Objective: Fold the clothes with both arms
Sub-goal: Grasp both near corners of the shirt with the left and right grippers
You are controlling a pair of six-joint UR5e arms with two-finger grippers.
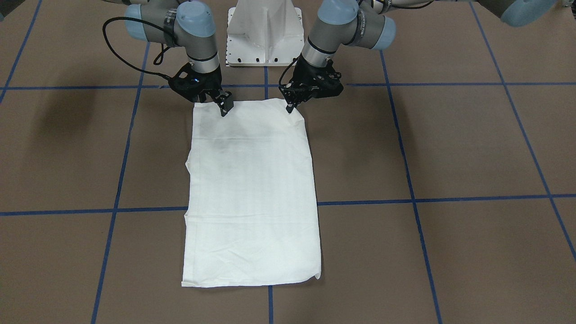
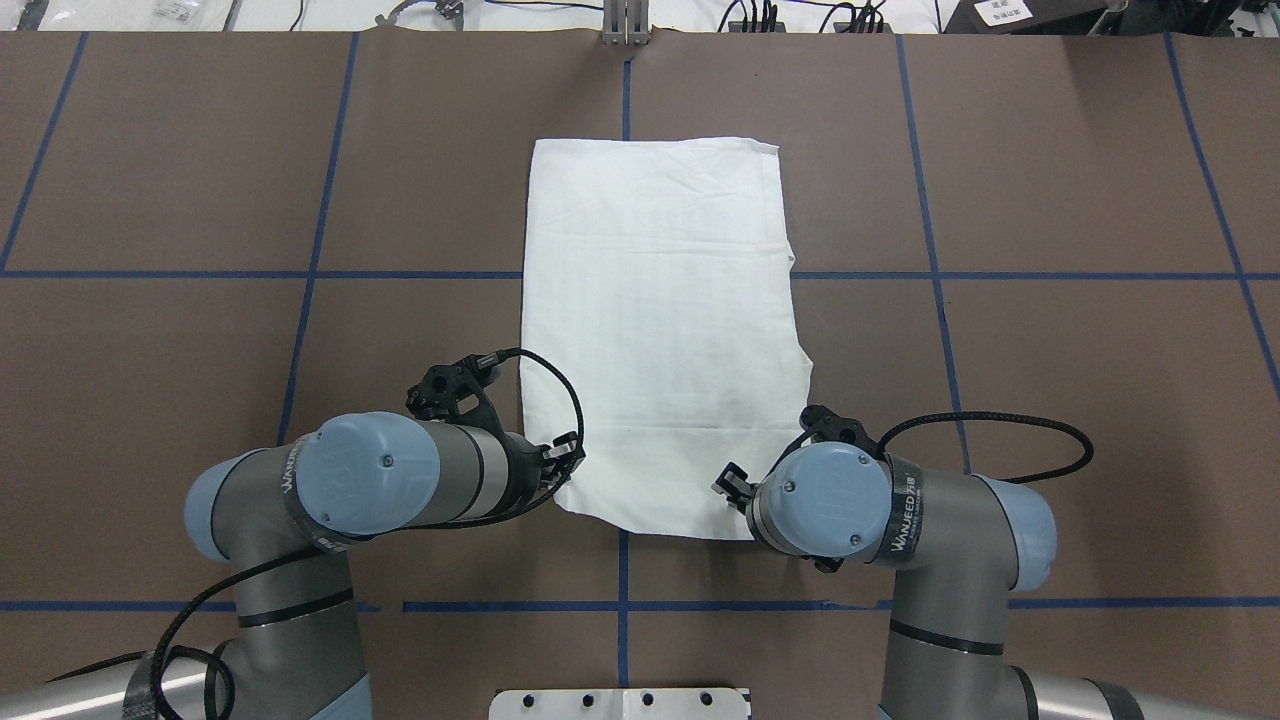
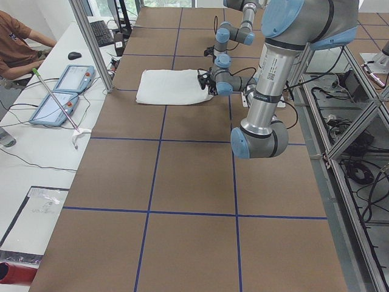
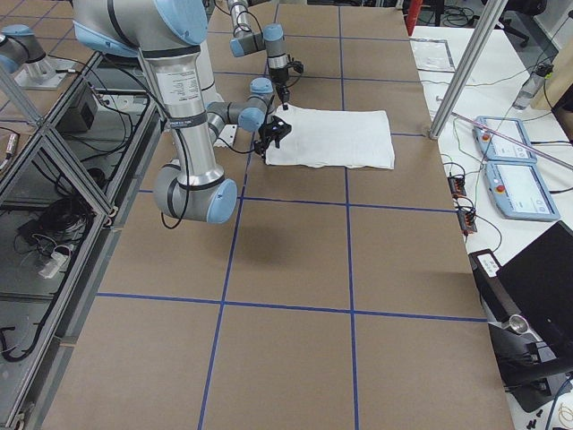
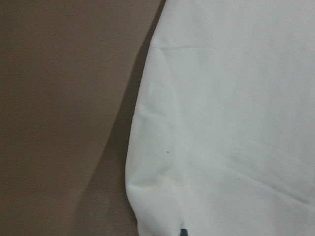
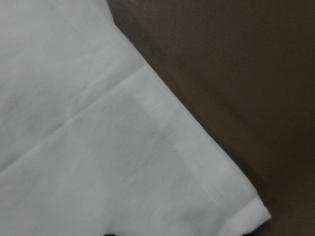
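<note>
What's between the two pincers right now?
Only the robot-side edge of the shirt: plain white cloth runs from the right pincer to the left pincer. Nothing else there, per the front-facing view.

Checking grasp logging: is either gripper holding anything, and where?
Yes, the left gripper holds the shirt; the right is open and empty. Left gripper and right gripper sit at the two robot-side corners of the shirt.

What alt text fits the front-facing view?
A white shirt, folded into a long rectangle, lies flat on a brown table gridded with blue tape. At the top, the left end effector (view's right) and right end effector sit at its two upper corners; only the left one grips it.
</note>
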